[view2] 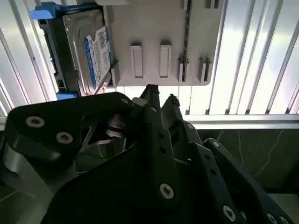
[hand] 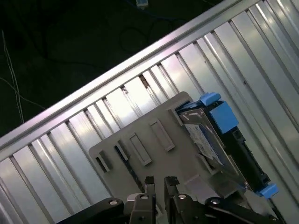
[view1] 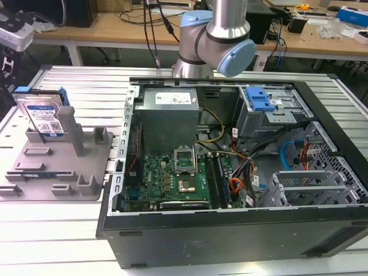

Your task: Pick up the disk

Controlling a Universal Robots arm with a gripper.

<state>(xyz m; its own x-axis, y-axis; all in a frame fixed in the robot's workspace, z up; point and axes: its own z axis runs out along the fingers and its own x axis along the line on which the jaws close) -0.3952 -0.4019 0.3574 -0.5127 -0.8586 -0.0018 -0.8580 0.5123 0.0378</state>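
On the grey slotted fixture (view1: 57, 172), exterior view's left: disk (view1: 45, 118), on edge. Gripper (hand: 160, 181) apart from it, narrow, empty. Step: approach. Grasp likely needs wider jaws, realignment.

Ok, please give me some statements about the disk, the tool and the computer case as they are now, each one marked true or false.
1. The disk stands on edge in the grey slotted fixture. True.
2. The tool grips the disk. False: in both wrist views the tool is apart from the disk, which sits in the fixture.
3. The computer case lies open, and its motherboard shows. True.
4. The fixture lies at the exterior view's right of the case. False: it lies at the exterior view's left.
5. The disk has red side rails. False: the rails are blue.
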